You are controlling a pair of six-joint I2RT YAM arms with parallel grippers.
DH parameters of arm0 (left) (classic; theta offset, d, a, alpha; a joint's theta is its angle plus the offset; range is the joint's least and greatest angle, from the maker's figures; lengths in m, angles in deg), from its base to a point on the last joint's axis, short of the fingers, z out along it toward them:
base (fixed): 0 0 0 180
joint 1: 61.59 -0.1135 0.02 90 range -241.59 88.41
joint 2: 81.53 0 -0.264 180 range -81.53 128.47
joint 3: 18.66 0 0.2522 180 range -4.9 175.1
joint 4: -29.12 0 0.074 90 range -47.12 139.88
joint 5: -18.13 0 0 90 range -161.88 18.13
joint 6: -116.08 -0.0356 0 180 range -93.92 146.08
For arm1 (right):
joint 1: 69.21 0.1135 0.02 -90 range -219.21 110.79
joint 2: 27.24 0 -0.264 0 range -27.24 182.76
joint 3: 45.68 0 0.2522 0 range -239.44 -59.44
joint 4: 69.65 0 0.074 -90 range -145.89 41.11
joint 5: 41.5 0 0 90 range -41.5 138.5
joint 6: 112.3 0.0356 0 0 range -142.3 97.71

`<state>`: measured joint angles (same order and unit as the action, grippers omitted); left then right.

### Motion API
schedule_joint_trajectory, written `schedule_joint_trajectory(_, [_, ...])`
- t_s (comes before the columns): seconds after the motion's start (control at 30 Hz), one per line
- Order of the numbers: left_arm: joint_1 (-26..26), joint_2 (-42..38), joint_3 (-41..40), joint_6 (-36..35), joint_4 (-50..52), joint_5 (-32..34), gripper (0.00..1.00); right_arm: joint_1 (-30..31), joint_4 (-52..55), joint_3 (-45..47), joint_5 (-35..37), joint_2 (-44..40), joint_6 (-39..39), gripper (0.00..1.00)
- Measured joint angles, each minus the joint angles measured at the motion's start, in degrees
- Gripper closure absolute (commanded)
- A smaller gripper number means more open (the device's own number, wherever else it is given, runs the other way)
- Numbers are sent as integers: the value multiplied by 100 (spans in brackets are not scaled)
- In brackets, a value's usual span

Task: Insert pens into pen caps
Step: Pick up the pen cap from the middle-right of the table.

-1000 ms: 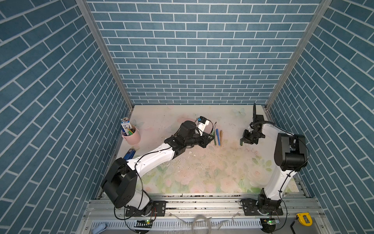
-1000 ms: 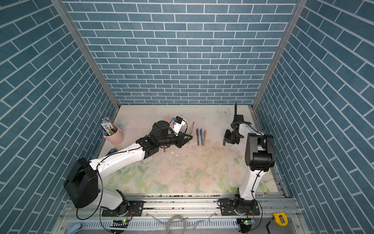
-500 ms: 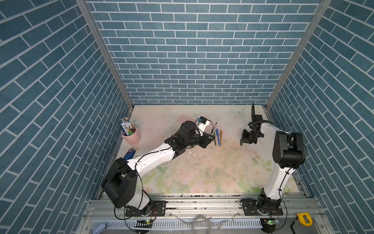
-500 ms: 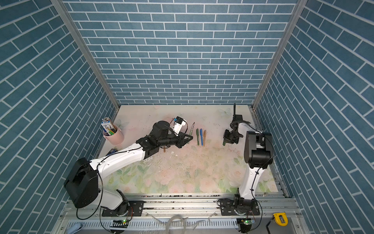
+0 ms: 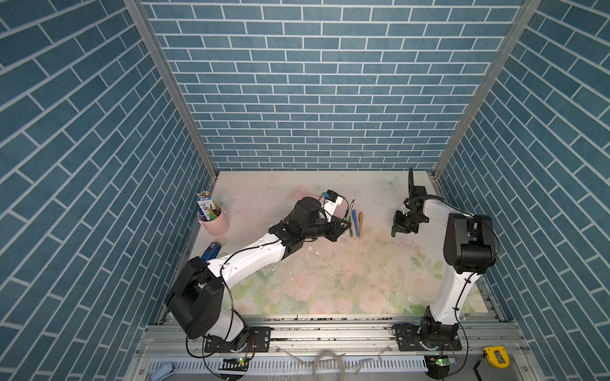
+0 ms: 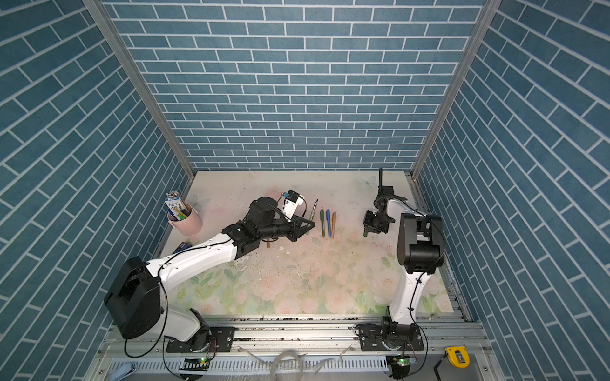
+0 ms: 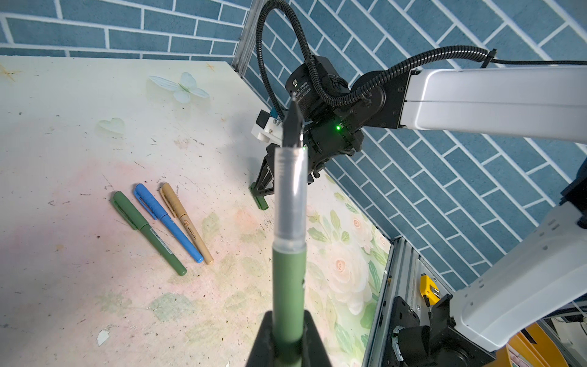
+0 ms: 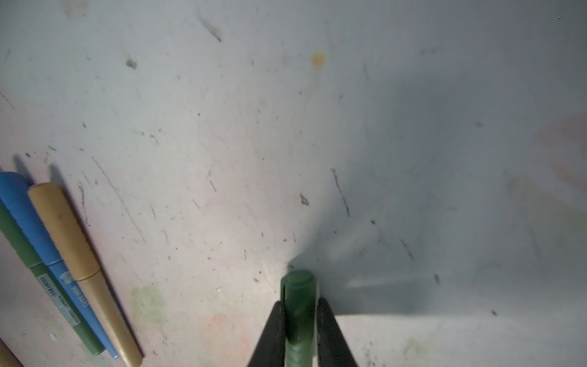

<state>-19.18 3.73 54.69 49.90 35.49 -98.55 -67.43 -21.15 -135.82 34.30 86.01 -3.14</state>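
My left gripper (image 5: 346, 225) (image 7: 287, 336) is shut on an uncapped dark green pen (image 5: 351, 209) (image 7: 289, 273), whose dark tip points up and toward the back wall. To its right lie three capped pens side by side on the mat: green (image 6: 322, 223), blue (image 6: 328, 221) and golden-brown (image 6: 333, 224). Farther right, my right gripper (image 5: 394, 231) (image 8: 298, 317) is closing around a dark green pen cap (image 8: 298, 294) (image 6: 365, 233), which lies on the mat. A small golden-brown piece (image 6: 268, 244) peeks out under the left arm.
A pink cup (image 5: 216, 224) with pencils and a carton stands at the left edge. A blue-and-black stapler (image 5: 211, 251) lies in front of it. A yellow tape measure (image 5: 494, 356) sits off the mat at the front right. The right wall is close behind the right arm.
The right gripper's jaws have closed a little further on the green cap, and it has shifted only slightly. The left arm and its pen have stayed put.
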Motion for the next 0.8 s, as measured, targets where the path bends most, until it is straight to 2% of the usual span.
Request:
schedule_joint_trajectory(0.33, [2, 0, 0, 0, 0, 0, 100, 87, 37, -94, 162, 55, 2, 84])
schedule_joint_trajectory(0.8, [22, 0, 0, 0, 0, 0, 100, 476, -105, -57, 457, -9, 7, 86])
